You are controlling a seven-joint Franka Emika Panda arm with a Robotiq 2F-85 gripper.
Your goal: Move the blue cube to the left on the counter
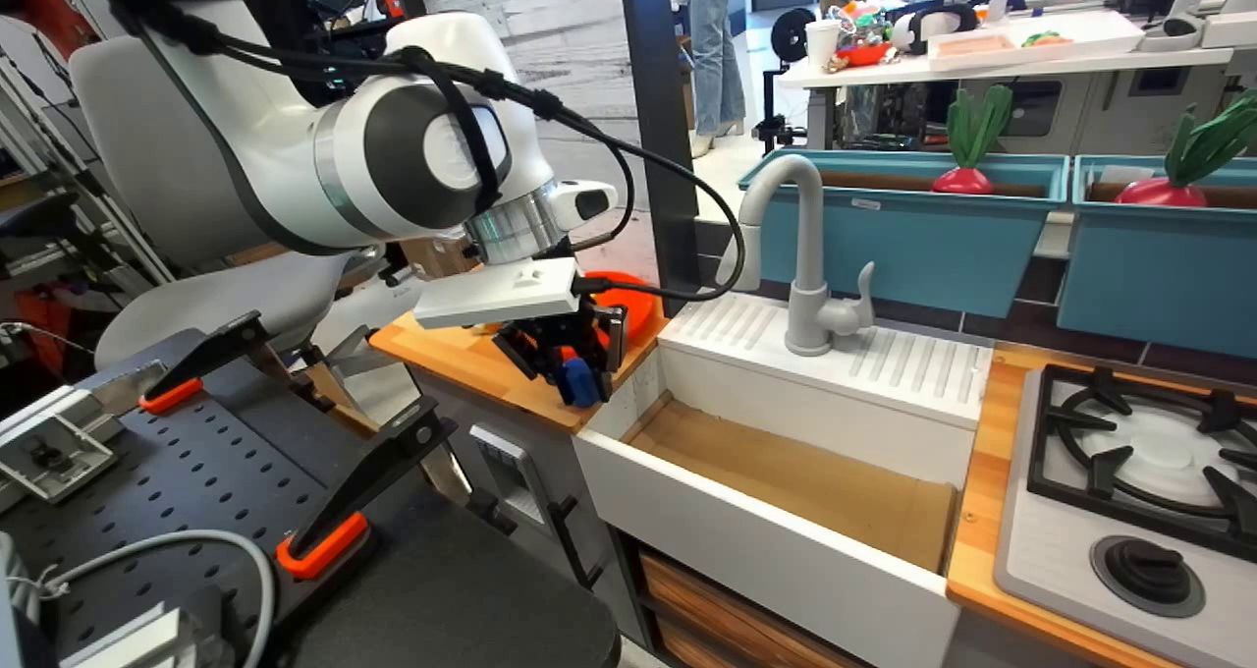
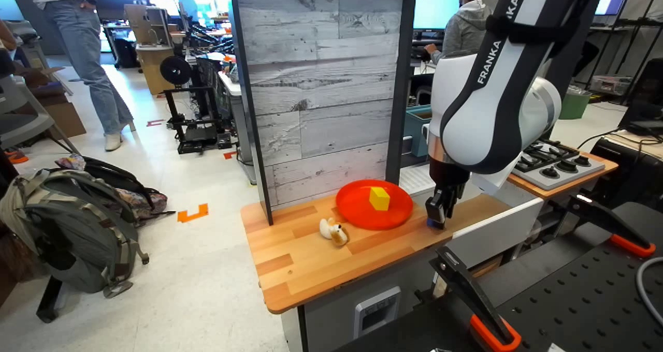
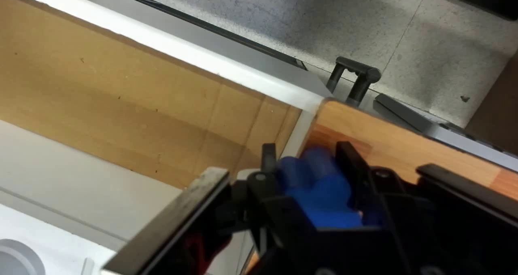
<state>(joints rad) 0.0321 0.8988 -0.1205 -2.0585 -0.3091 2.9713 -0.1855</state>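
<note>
The blue cube is between the fingers of my gripper. It shows as a blue block with rounded lobes in the wrist view, filling the gap between the fingers. In an exterior view only a small blue part shows below the gripper. The gripper points down at the end of the wooden counter beside the sink, close to the surface. I cannot tell whether the block touches the counter. The counter also shows in the wrist view.
A red-orange plate holding a yellow block lies at the counter's back. A small cream-and-brown toy lies beside it. The white sink borders the counter, with a grey faucet. A black clamp is near the front.
</note>
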